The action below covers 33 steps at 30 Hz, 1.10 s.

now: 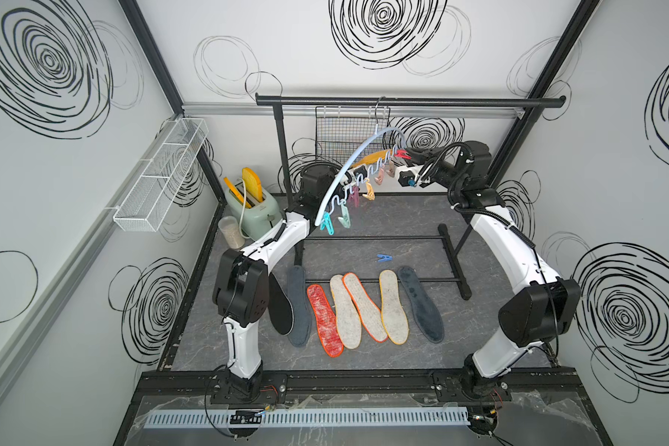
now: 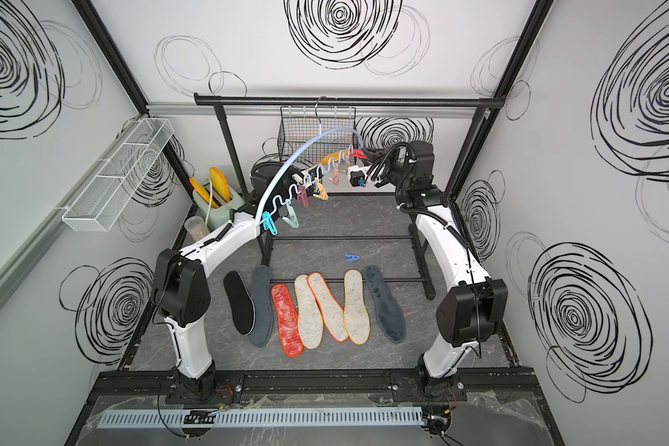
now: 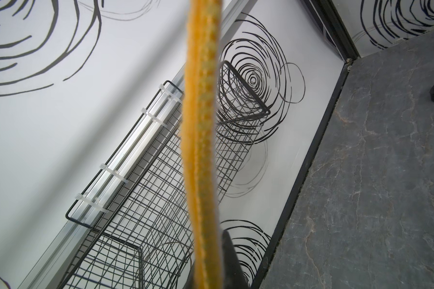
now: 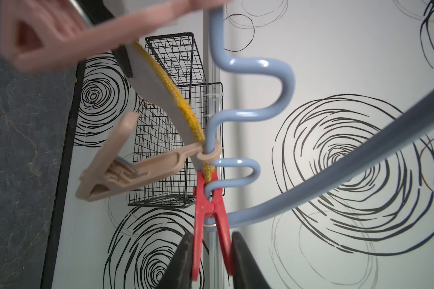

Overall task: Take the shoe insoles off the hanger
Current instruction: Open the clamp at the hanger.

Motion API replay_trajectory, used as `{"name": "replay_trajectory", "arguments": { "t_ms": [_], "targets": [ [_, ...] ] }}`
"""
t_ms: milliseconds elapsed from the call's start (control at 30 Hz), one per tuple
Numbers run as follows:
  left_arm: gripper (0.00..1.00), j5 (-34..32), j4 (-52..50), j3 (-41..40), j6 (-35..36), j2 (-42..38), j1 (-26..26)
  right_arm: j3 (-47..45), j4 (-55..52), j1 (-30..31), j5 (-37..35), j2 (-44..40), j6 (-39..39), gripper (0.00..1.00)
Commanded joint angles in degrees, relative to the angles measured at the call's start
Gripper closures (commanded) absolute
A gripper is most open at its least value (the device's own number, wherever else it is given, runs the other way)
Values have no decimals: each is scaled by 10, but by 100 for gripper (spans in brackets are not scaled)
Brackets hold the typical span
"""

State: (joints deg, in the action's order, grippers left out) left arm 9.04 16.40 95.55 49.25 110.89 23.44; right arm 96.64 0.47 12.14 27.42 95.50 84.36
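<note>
Hanging by its metal hook from the black garment rail, the pale-blue hanger tilts, its low end toward the left arm. 1 yellow-rimmed insole is on it, pinched at its tip by the red peg at the high end of the wavy bar.

The right claw is drawn in narrow on that red peg. In the right wrist view its 2 dark fingers sit against the peg's 2 handles, 1 on each side, and the yellow rim lies between the peg's tips. The left claw is clamped tight on the same insole; in the left wrist view the yellow edge runs straight out from between its fingers. In both top views that insole spans the gap between the 2 claws, up near the rail.

Just beside the red peg, a beige peg hangs loose on the bar, its mouth closed.

7 insoles lie flat on the dark bench, side by side in a row between the arms: a black pad partly hidden behind the left arm's elbow, a grey pad, the red-orange mesh pad, 3 off-white felt pads and a dark pad. The 2 middle felt pads overlap. A blue peg lies alone on the bench just behind the row.
</note>
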Motion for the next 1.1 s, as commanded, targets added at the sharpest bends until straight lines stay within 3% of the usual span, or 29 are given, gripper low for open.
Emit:
{"name": "replay_trajectory", "arguments": {
  "t_ms": [0,300,733,1067],
  "targets": [
    [100,16,24,-2,-1,-29,-4,-6,4,4,19,-21,11,73],
    [100,-4,23,-4,-26,-25,-7,-10,13,8,18,-23,1,78],
    [100,-37,1,-37,-65,8,-1,-10,18,8,25,-21,-9,76],
    [100,-32,21,-68,-85,1,6,-34,61,9,25,-31,-30,19]
  ]
}}
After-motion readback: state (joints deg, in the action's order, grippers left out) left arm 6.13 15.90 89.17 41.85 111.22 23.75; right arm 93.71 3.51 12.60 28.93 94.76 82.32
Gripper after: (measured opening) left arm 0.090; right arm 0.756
